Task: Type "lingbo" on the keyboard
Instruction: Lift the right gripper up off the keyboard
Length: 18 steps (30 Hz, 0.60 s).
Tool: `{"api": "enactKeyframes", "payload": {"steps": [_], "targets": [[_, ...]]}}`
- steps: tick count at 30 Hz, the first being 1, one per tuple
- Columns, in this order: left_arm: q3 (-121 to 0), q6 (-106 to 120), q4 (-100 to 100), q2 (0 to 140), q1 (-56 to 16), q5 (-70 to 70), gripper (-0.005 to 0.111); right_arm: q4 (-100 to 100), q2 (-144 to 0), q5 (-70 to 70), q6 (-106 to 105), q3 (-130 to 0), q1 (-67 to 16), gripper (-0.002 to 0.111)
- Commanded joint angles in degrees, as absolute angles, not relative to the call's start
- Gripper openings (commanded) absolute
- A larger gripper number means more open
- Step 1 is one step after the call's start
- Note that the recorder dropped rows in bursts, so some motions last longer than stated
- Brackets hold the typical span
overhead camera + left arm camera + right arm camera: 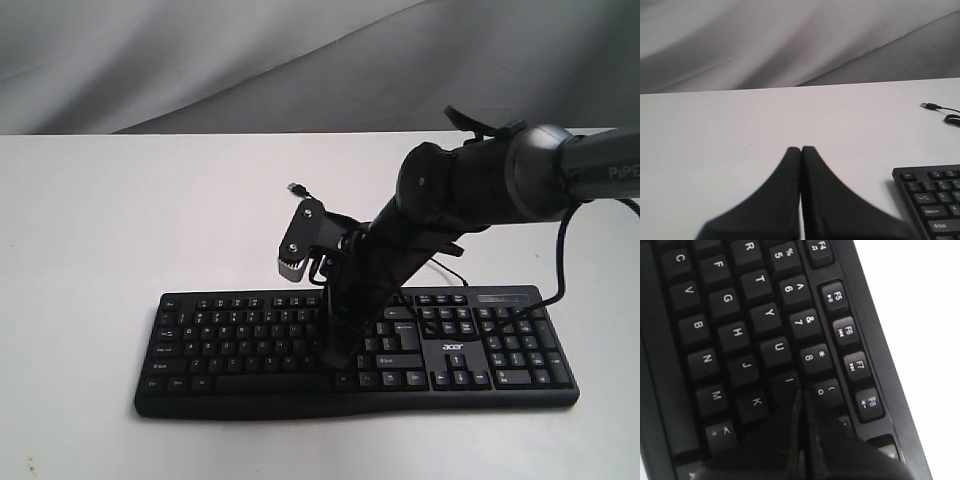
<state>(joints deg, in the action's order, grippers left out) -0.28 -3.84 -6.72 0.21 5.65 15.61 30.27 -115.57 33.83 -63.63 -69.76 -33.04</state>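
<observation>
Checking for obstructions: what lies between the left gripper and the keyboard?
Only bare table separates left gripper from keyboard, shown in the left wrist view.

The keyboard (230, 335) lies on the table (90, 230) at lower centre; its USB plug (296, 188) rests behind it (above, mid-frame).

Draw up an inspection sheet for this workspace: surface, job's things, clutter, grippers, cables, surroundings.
Surface: white table, plain and matte.
Job's things: black keyboard lies flat near the table's front edge, acer logo showing.
Clutter: nothing seen.
Grippers: right gripper is shut, tips down at the I key; whether it is pressing the key cannot be told. Left gripper is shut, over bare table beside the keyboard.
Cables: thin black USB cable lies on the table behind the keyboard, its plug free. An arm cable hangs above the number pad.
Surroundings: grey draped cloth.
</observation>
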Motion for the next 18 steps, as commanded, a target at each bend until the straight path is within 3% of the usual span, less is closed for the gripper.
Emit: {"api": "enactKeyframes", "payload": {"steps": [1, 18], "targets": [[0.0, -4.0, -6.7, 0.0, 5.7, 15.0, 0.001, 31.1, -115.5, 33.3, -64.5, -69.4, -32.6, 0.000], [0.0, -4.0, -6.7, 0.0, 5.7, 15.0, 0.001, 31.1, -113.2, 34.1, -64.2, -68.4, -32.5, 0.000]]}}
